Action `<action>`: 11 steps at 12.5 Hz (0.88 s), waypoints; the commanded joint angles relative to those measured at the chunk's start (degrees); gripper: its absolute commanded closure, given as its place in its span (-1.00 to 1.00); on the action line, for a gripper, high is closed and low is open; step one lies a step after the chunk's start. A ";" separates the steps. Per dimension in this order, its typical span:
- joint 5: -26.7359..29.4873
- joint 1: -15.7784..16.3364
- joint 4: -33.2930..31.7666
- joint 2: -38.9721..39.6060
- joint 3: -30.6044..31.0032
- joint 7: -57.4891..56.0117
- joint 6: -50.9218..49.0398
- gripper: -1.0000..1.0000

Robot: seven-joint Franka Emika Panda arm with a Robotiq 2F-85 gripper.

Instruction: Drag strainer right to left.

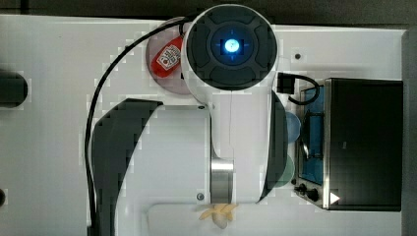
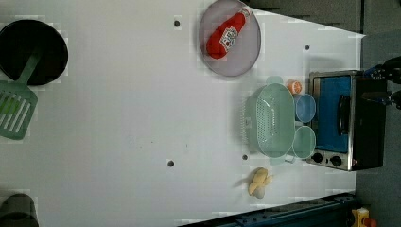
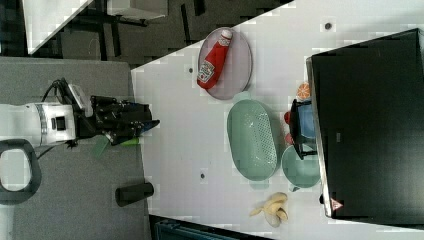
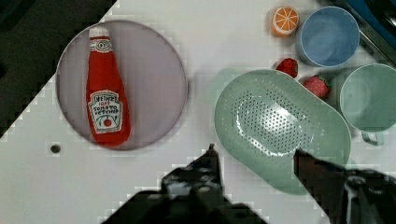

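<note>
- Top view: the arm's white body (image 1: 231, 98) covers the middle of the white table (image 1: 49, 147). Past it show the grey plate (image 1: 162, 73) with the ketchup bottle (image 1: 168, 58) near the table's far edge, the toaster oven (image 1: 361, 142) at the top view's right edge, and a banana (image 1: 219, 214) at the near edge.
- Left view: the strainer (image 2: 274, 120) lies on the table just beside the oven (image 2: 347, 120), with a blue cup (image 2: 305, 108) and a mint mug (image 2: 303, 142) between them. A spatula (image 2: 16, 111) sits at the left view's left edge.
- Right view: the gripper (image 3: 147, 122) hangs high over the table, well above the strainer (image 3: 251, 139).
- Wrist view: the gripper (image 4: 254, 154) is released, fingers (image 4: 210, 161) spread wide and holding nothing, one over bare table, the other over the strainer's (image 4: 280, 126) rim. An orange slice (image 4: 285, 19) and two strawberries (image 4: 315, 86) lie by the cups.
</note>
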 commanded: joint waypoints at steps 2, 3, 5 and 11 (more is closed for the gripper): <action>-1.68 -3.01 -12.26 -23.75 -3.57 -1.99 -11.45 -0.82; -1.67 -2.99 -12.32 -23.57 -3.45 -1.99 -11.36 -0.99; -1.64 -2.84 -12.97 -22.34 -2.98 -1.99 -11.26 -1.00; -1.63 -2.64 -21.03 -12.55 -0.22 8.67 0.10 -1.00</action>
